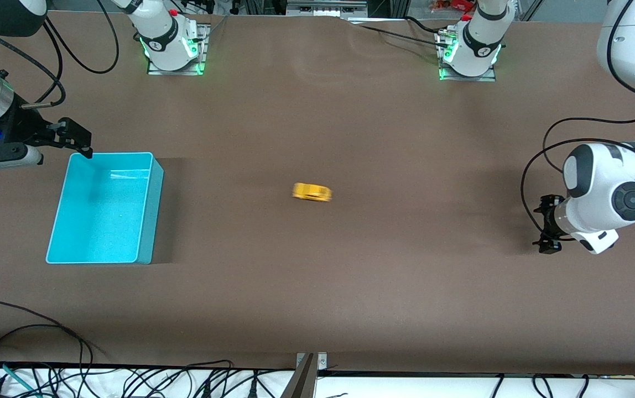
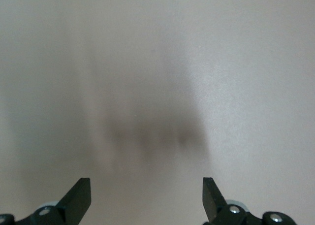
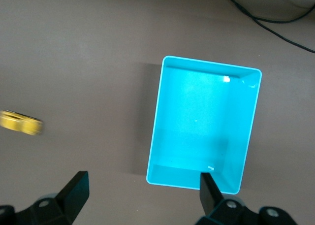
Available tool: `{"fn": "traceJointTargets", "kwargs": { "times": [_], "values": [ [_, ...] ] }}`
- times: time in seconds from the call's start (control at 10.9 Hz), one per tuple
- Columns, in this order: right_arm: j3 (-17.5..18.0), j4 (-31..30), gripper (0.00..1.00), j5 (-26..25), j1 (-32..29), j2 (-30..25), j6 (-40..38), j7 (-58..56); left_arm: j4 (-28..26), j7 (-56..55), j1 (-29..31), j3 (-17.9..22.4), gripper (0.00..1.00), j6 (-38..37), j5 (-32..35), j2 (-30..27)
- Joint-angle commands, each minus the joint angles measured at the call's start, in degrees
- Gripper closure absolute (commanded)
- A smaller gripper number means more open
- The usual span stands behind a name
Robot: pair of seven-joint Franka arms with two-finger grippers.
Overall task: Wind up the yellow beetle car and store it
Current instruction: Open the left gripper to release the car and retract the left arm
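Note:
The yellow beetle car (image 1: 312, 192) stands on the brown table near its middle, its outline smeared; it also shows as a yellow streak in the right wrist view (image 3: 21, 123). The turquoise bin (image 1: 150, 215) sits toward the right arm's end and is empty (image 3: 202, 126). My right gripper (image 1: 82, 145) hangs open over the table at the bin's corner nearest the bases, with nothing between its fingers (image 3: 142, 190). My left gripper (image 1: 541, 225) is open low over bare table at the left arm's end, holding nothing (image 2: 146, 195).
Both arm bases (image 1: 171, 44) (image 1: 469, 50) stand along the table's edge farthest from the front camera. Loose black cables (image 1: 46, 342) lie along the nearest edge, beside a metal bracket (image 1: 309, 376). Open table stretches between the car and the bin.

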Motion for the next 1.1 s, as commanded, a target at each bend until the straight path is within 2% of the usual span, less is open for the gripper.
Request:
{"fn": "traceJointTargets", "kwargs": {
  "times": [0.0, 0.46, 0.83, 1.01],
  "values": [
    [0.1, 1.2, 0.00, 0.7, -0.1, 0.4, -0.7, -0.2, 6.2, 11.5, 0.2, -1.3, 0.00, -11.9, 1.3, -1.5],
    [0.1, 1.2, 0.00, 0.7, -0.1, 0.4, -0.7, -0.2, 18.3, 39.5, 0.0, -1.6, 0.00, -31.9, 1.0, -2.2],
    [0.1, 1.2, 0.00, 0.6, -0.2, 0.5, -0.7, -0.1, 22.1, 55.0, 0.0, -1.9, 0.00, -38.8, 0.9, -4.2],
    [0.1, 1.2, 0.00, 0.5, -0.2, 0.5, -0.7, -0.1, 22.8, 59.9, 0.0, -1.8, 0.00, -39.2, -2.1, -6.5]
  ]
}}
